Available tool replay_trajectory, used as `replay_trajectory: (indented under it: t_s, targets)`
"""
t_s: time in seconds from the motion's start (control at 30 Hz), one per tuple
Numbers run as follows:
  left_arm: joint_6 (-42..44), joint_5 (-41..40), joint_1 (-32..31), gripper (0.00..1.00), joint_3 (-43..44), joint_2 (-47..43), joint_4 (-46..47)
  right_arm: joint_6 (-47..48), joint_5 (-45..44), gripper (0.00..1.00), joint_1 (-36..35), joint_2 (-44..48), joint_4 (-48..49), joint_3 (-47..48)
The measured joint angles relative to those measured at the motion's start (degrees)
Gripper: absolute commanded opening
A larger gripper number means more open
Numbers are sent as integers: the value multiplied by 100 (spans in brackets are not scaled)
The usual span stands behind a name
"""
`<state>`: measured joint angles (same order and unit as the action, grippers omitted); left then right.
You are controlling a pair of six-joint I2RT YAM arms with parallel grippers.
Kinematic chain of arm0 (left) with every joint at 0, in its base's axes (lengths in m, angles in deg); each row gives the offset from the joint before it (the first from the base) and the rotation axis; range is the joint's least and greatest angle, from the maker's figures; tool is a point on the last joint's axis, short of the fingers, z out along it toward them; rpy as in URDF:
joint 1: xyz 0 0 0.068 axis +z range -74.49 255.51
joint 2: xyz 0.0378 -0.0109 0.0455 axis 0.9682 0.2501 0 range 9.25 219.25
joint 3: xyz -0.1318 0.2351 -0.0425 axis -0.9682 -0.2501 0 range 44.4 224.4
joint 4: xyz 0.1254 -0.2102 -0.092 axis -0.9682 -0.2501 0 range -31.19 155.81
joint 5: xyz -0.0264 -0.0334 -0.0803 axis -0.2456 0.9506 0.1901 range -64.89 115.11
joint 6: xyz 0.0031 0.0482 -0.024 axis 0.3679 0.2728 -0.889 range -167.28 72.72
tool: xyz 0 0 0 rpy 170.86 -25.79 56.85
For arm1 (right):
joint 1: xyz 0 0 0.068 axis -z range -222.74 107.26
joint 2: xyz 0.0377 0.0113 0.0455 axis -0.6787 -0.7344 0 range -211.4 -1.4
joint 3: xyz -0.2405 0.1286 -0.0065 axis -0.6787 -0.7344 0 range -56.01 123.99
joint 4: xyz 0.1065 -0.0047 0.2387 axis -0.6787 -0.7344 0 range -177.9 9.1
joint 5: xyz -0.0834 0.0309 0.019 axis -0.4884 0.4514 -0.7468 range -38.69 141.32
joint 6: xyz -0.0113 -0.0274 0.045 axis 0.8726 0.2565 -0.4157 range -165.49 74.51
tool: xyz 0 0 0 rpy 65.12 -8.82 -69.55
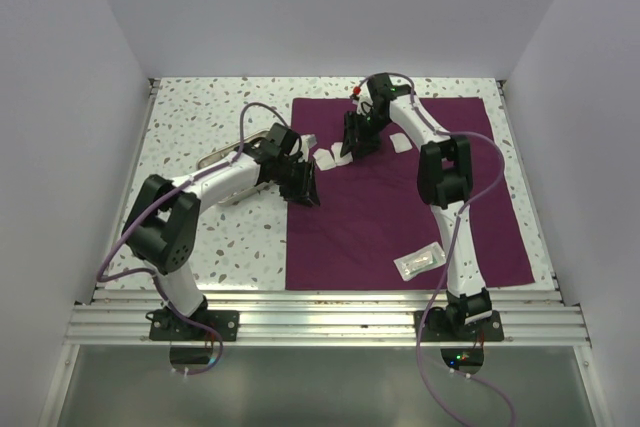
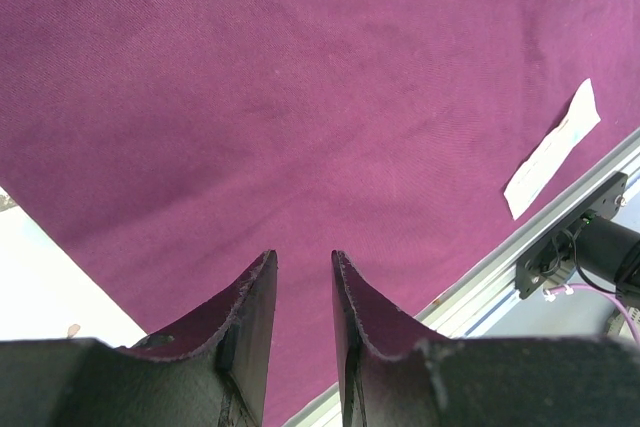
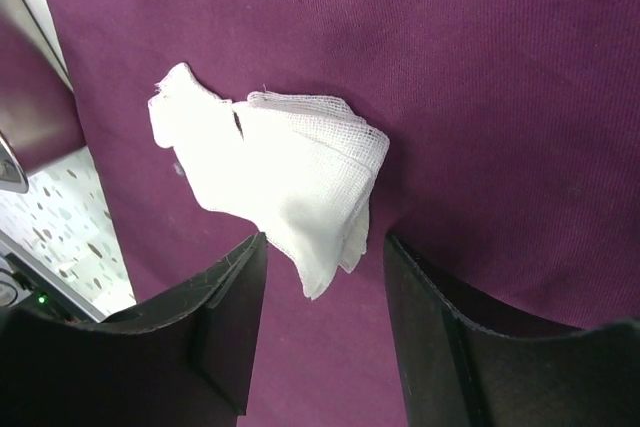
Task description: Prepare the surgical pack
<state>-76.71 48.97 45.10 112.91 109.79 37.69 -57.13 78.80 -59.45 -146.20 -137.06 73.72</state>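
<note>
Drape is spread flat on the counter, I take it as the wrap base. Right end effector has jaws apart, straddling gauze lying on the drape. Left end effector is slightly parted and empty, over the drape's left edge.

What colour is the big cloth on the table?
Deep purple-maroon. The drape shows best in the top external view.

gauze btwn R jaws, drape open under L jaws (pouch well aside)
</note>
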Motion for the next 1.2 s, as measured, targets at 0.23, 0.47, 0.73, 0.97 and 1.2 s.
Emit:
replay_trajectory:
  t_s: [0.23,0.47,0.73,0.97,1.2]
  targets:
    - [0,2,0,33,0,11,4,-111,0,47,-2,-13,48,0]
    - [0,7,0,32,0,85,28,-144,-109,42,-28,-24,46,0]
    - [-2,42,0,33,2,116,35,-142,-256,30,-63,-24,44,0]
    - [-2,44,0,33,4,116,48,-162,-262,20,-118,-26,48,0]
    - [-4,44,0,33,4,116,55,-212,-264,4,-129,-33,50,7]
